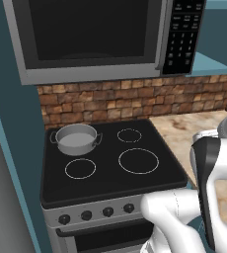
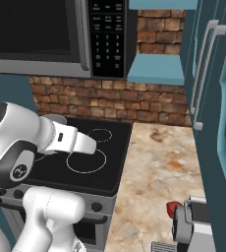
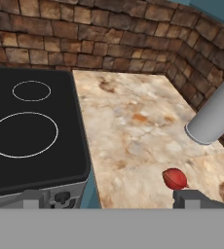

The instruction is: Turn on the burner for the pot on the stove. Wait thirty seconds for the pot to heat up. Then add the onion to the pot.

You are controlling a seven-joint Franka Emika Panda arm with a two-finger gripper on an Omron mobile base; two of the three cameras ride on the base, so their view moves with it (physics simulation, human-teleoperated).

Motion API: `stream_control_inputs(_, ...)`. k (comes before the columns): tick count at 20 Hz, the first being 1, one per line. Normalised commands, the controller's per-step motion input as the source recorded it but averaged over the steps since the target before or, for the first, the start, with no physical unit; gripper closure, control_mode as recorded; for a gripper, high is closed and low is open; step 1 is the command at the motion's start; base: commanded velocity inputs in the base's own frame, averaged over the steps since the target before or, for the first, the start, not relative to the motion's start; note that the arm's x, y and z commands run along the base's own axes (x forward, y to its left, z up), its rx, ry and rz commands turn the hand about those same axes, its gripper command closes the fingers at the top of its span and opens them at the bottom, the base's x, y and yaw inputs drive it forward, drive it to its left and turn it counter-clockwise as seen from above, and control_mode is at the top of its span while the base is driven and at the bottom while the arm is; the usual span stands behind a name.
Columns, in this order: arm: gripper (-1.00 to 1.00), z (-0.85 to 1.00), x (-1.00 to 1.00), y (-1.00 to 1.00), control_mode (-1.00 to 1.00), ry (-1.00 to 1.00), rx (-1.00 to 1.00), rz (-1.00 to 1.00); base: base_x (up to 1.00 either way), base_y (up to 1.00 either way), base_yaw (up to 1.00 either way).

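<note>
Three white rings marked the black glass top of the stove, seen in the left base view. At its far left corner sat the pot, upright, mouth facing up, pale grey and empty inside, its two loop handles lying on a line running left to right across the cooktop. A row of black knobs ran along the grey steel front below. Above hung the microwave, with a brick wall behind the stove.

To the right of the stove lay the marbled counter. The onion, a small red ball a little wider than tall, rested on the counter near its front edge, well apart from the pot and the stove. A white cylinder stood tilted in the hand view, farther back and to the right of the onion.

The arm rose from the base, bent at a dark elbow joint and reached to the right over the counter; in the right base view its hand hung low at the lower right. The claw stood wide open and held nothing, aimed forward and down along the counter. One dark fingertip sat just below the onion in the hand view; whether they touched could not be told.
</note>
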Motion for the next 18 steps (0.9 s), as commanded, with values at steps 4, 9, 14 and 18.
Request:
stream_control_inputs(4,-1.0,0.0,0.0,0.0,-1.0,0.0,0.0,0.0,0.0,0.0,0.0)
stream_control_inputs(9,-1.0,0.0,0.0,0.0,-1.0,0.0,0.0,0.0,0.0,0.0,0.0)
stream_control_inputs(14,-1.0,0.0,0.0,0.0,-1.0,0.0,0.0,0.0,0.0,0.0,0.0)
stream_control_inputs(18,-1.0,0.0,0.0,0.0,-1.0,0.0,0.0,0.0,0.0,0.0,0.0)
